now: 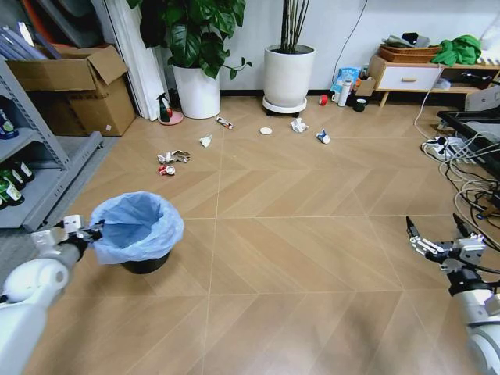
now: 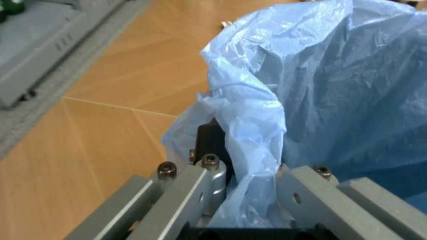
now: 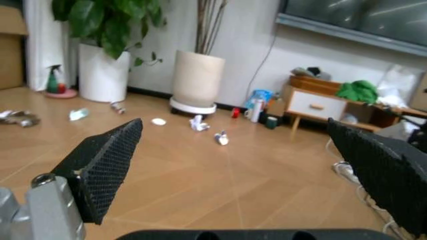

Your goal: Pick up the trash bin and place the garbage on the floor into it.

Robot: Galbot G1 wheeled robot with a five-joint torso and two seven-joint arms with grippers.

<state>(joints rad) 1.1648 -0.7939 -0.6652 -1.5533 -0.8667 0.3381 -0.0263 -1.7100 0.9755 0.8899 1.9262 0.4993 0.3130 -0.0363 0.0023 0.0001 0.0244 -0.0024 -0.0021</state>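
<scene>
The trash bin (image 1: 139, 231), black with a puffy light-blue bag, stands low on the floor (image 1: 297, 258) at the left. My left gripper (image 1: 87, 232) is shut on its near rim, and in the left wrist view (image 2: 250, 167) bag plastic (image 2: 320, 80) bunches between the fingers. My right gripper (image 1: 437, 234) hovers open at the right over bare planks, its jaws wide apart in the right wrist view (image 3: 247, 170). The garbage lies farther off: a crushed can (image 1: 166, 169), wrappers (image 1: 176, 156), a paper wad (image 1: 298, 125), a white lid (image 1: 266, 130) and a blue-white packet (image 1: 323, 137).
A grey metal shelf (image 1: 47, 168) and cardboard boxes (image 1: 78, 90) stand at the left. Two white plant pots (image 1: 287, 76) and a green spray bottle (image 1: 164, 109) line the back wall. Cables and a power strip (image 1: 461, 156) lie at the right, near a low cabinet (image 1: 406, 76).
</scene>
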